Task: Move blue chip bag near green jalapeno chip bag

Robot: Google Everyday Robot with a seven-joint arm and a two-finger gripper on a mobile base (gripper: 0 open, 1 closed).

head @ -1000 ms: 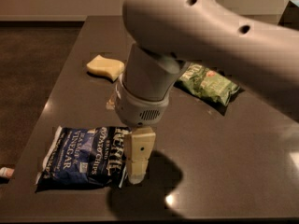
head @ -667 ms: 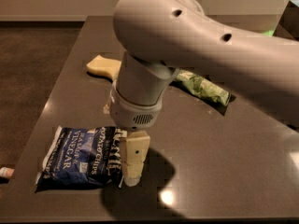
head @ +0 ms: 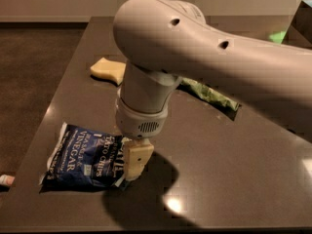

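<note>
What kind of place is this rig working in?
Likely an office break area or mock kitchen: a dark table holding the blue chip bag, the green jalapeno chip bag and a yellow sponge. The gripper is down at one end of the blue chip bag.

Robot lab: pincer over dark table, carpet.

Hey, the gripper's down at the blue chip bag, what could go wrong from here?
The gripper sits at the right end of the blue chip bag, so a grasp may catch only the crimped edge and slip. The arm hides most of the green jalapeno chip bag, so placement could bump it.
</note>
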